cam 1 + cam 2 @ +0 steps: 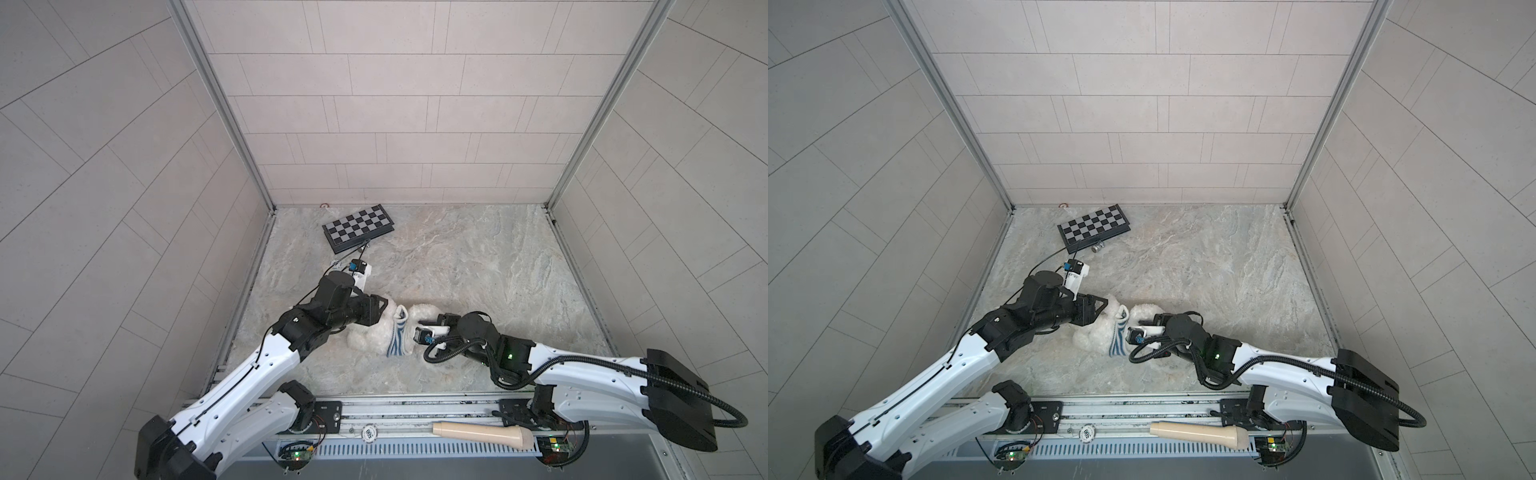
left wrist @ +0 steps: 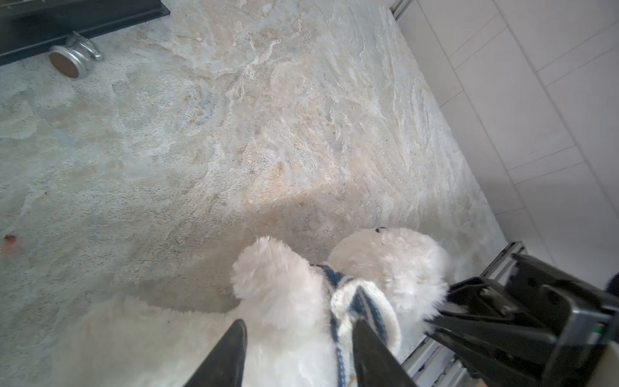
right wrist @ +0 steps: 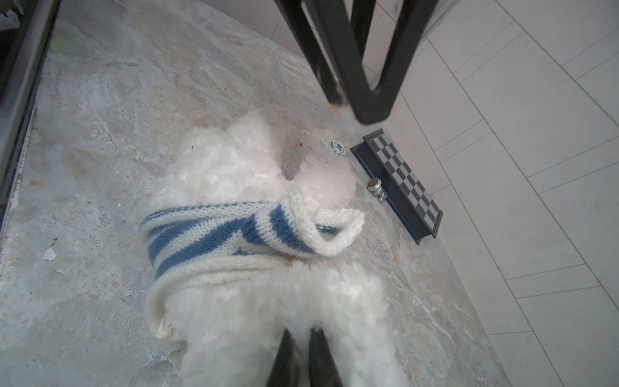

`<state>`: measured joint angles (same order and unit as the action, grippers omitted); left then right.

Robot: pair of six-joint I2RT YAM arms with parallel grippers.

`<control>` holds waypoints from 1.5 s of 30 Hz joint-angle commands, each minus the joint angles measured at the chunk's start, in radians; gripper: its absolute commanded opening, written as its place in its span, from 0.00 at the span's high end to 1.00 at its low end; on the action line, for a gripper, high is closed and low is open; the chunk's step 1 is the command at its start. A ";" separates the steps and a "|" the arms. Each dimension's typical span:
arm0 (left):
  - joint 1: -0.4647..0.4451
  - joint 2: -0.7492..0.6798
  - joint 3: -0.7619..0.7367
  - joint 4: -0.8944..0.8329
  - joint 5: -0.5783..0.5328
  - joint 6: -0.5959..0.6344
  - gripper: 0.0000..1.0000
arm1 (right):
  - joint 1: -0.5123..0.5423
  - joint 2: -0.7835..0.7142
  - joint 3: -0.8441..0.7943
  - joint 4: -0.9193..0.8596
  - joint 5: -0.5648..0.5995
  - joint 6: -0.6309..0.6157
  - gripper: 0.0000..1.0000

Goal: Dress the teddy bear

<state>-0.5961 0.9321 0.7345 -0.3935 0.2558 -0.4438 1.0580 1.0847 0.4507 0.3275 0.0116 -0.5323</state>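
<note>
The teddy bear (image 1: 368, 338) lies on its side on the counter (image 1: 478, 266), well apart from the chessboard (image 1: 358, 227) and on its near side, toward the arms' bases. Its long axis runs across both top views. The head points toward the right arm and the legs toward the left arm. A striped knitted sweater (image 1: 398, 336) is bunched in a band across that axis, just below the head.

The right gripper (image 3: 301, 331) has its jaws clenched in the fur of the head end, pinning the bear. The left gripper (image 2: 298, 325) reaches in on the bear's chessboard side. Its jaws stand apart and straddle the bear's upper arm (image 2: 271, 271); they do not visibly pinch it. One of the fingers (image 2: 368, 348) rests against the sweater's empty sleeve opening (image 3: 335, 231).

That arm is outside the sleeve, touching it on the side away from the head. The likely next move is to feed the arm through, and it falls to the left arm, whose jaws are already at both.
</note>
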 commanded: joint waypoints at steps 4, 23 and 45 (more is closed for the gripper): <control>0.009 0.052 -0.030 0.046 -0.031 -0.017 0.26 | 0.033 -0.050 -0.038 -0.019 -0.019 -0.063 0.98; 0.009 0.016 -0.121 0.147 0.082 -0.086 0.94 | 0.053 -0.141 -0.072 -0.050 -0.022 0.056 0.73; -0.025 -0.156 -0.238 0.326 0.042 0.053 1.00 | -0.194 -0.165 0.218 -0.418 -0.346 0.561 0.27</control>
<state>-0.6125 0.7952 0.5030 -0.1223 0.3096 -0.4339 0.8715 0.8803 0.6201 -0.0235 -0.2173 0.0013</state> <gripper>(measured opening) 0.074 0.721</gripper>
